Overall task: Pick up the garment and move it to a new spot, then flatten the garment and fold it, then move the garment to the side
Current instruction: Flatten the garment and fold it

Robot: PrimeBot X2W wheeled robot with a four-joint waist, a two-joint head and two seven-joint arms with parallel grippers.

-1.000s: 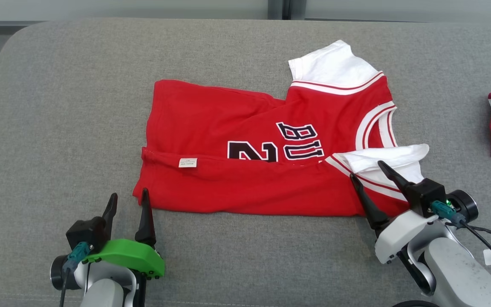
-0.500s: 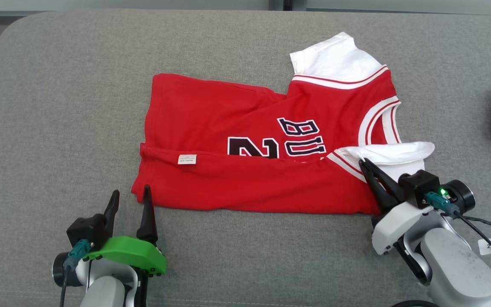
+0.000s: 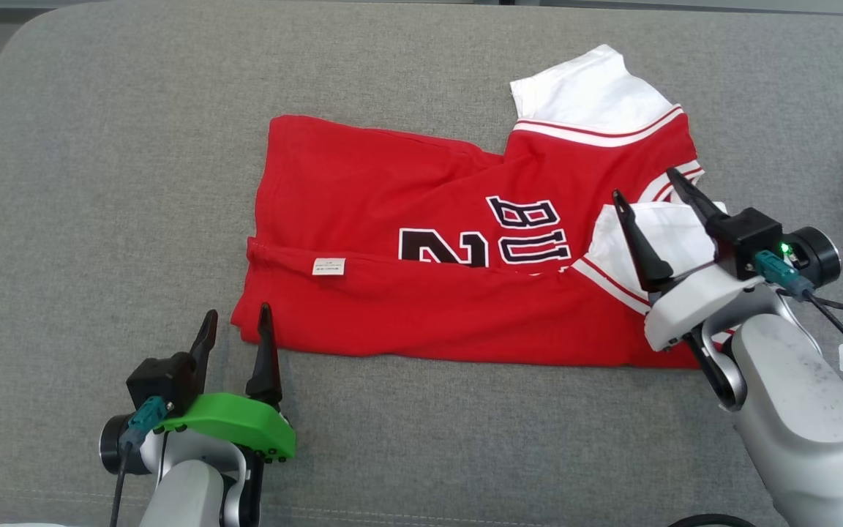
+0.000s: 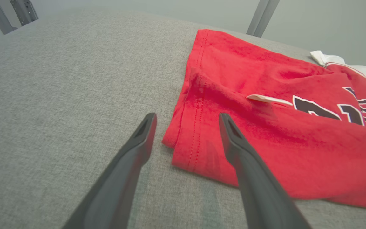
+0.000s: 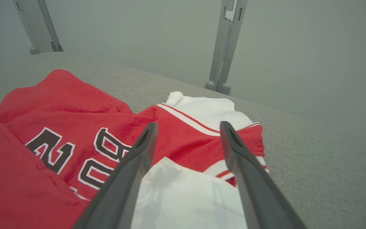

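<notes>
The red knit jersey [image 3: 407, 190], folded lengthwise, with white sleeves and black block lettering, lies flat mid-way across the grey woven counter [image 3: 99, 183]. The left claw [image 3: 238, 313] stands open at its 7 o'clock hem corner. The right claw [image 3: 643, 183], fingers spread and empty, hovers over the folded white sleeve [image 3: 674, 234] at 3 o'clock.

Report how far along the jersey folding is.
Done: the red jersey lies flat on the grey surface, its near long edge folded over and the near white sleeve turned in. In hand: nothing held; the right gripper hovers over that sleeve, the left gripper at the hem corner, jaws open. Left: the far side, further folds, moving it aside.
</notes>
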